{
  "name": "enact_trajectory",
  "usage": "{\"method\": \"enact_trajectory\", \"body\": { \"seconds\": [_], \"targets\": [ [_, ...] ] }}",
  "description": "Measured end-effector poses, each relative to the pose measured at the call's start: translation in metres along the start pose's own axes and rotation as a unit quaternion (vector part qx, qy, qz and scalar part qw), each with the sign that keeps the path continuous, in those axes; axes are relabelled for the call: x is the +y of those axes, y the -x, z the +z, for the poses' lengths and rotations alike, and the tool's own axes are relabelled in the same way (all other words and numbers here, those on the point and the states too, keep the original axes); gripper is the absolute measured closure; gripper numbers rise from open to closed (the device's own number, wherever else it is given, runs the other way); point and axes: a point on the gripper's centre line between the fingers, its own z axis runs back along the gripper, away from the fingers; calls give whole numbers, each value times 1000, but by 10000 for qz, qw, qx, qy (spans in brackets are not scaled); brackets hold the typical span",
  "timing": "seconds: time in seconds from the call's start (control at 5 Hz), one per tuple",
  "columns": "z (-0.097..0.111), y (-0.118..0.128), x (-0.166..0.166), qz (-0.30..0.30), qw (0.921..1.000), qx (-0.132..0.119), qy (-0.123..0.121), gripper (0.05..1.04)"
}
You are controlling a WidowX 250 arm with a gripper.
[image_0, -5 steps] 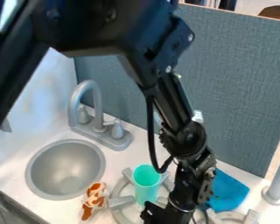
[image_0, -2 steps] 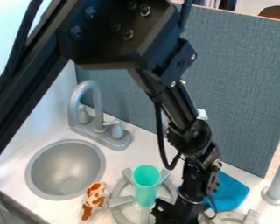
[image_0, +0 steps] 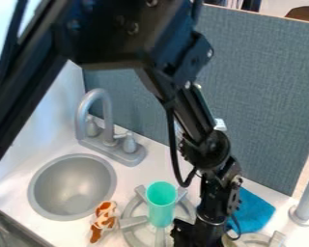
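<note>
Cup [image_0: 161, 205] stands on burner [image_0: 133, 221], gripper [image_0: 194, 235] beside it.
Looks light, stiff, maybe slick (plastic, I'd guess); best held mid-wall. Can't tell gripper's opening or hold.

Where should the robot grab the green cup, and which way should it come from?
I'd squeeze the green cup around its middle, coming from the picture's right, where the gripper is close by. The cup stands upright on the burner, open end up, so its tall, round sides look easy to hold.
</note>
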Motion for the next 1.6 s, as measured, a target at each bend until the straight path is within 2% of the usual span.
{"method": "enact_trajectory", "body": {
  "seconds": [0.2,0.4,0.6,1.0,1.2,1.6],
  "targets": [
    [21,13,10,86,9993,-373,41,93],
    [42,23,12,99,9975,-696,55,87],
    [52,39,23,218,9963,-833,55,87],
    [53,87,58,641,9967,-436,-223,87],
    [57,107,88,822,9953,-383,-327,87],
    [74,127,128,727,9939,-625,-542,87]
  ]
}}
